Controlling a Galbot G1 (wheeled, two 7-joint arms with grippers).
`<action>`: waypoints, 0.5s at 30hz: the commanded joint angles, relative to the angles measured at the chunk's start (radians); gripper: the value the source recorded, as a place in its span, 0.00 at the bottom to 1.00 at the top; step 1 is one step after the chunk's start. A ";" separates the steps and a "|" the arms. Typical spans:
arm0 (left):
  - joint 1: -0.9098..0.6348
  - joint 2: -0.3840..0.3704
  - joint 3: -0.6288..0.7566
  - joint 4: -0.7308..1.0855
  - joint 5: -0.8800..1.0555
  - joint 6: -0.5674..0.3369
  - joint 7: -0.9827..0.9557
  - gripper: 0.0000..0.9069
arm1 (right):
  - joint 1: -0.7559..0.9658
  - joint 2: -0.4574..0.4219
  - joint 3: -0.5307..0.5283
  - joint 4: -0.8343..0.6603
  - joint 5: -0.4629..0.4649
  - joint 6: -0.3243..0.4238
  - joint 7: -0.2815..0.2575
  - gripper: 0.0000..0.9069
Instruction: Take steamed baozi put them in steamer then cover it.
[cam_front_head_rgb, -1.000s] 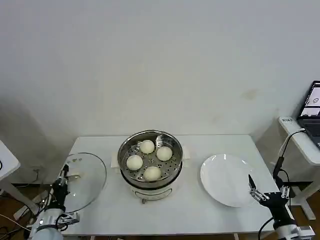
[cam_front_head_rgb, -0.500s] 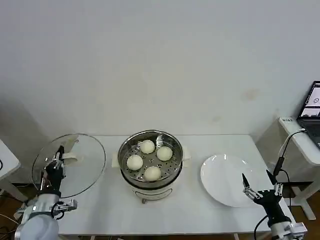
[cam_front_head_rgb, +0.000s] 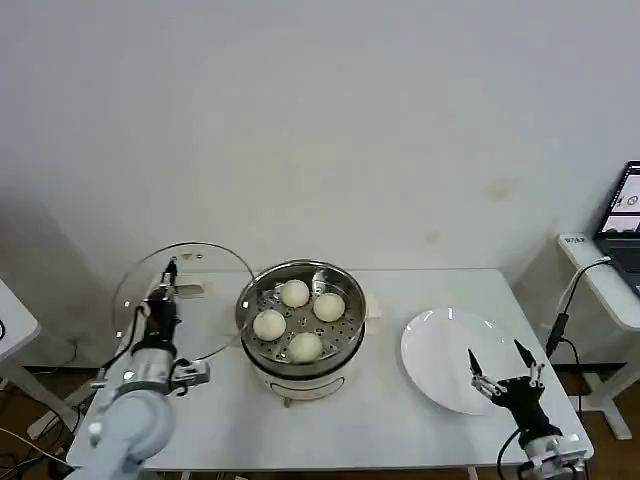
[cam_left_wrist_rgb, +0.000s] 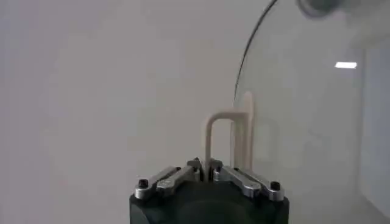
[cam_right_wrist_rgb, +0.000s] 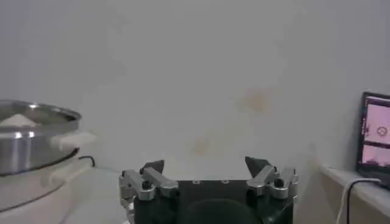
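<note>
Beside the steamer (cam_front_head_rgb: 301, 322) holding four baozi (cam_front_head_rgb: 305, 346), the left gripper (cam_front_head_rgb: 165, 297) clamps the lifted glass lid's (cam_front_head_rgb: 185, 300) handle (cam_left_wrist_rgb: 226, 137).

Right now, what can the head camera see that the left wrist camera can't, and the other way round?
Only the head view shows four baozi in the steamer, the white plate, the table and the open right gripper beside the plate. Only the left wrist view shows close up how the lid's cream handle is pinched. Both show the left gripper holding the glass lid up.
</note>
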 joint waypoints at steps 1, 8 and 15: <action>-0.218 -0.097 0.249 0.035 0.063 0.174 0.158 0.00 | 0.015 0.007 -0.023 -0.029 -0.074 -0.011 -0.005 1.00; -0.303 -0.267 0.314 0.103 0.078 0.204 0.140 0.00 | 0.004 0.025 -0.033 -0.028 -0.108 -0.002 -0.001 1.00; -0.287 -0.332 0.354 0.141 0.132 0.192 0.133 0.00 | -0.007 0.038 -0.040 -0.038 -0.141 0.003 -0.003 1.00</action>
